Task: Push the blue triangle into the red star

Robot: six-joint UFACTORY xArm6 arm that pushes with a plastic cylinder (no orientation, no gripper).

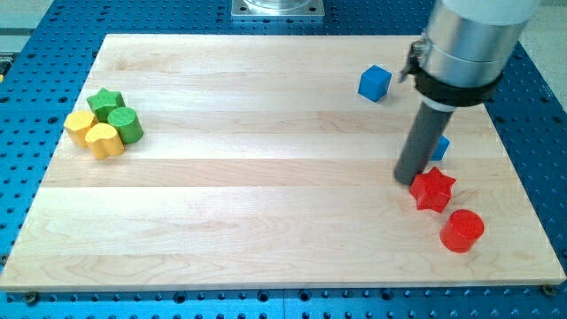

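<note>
Beside my tip (408,180), red star (433,189), blue triangle (439,147) behind.

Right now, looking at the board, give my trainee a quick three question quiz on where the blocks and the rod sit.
1. True or false: the red star touches the red cylinder.
2. Which block does the rod partly hide? A) blue cube B) blue triangle C) green star
3. Fill in: my tip sits just to the view's ____ of the red star.

Key: 1 false, a gap separates them. 2 B. 3 left.
</note>
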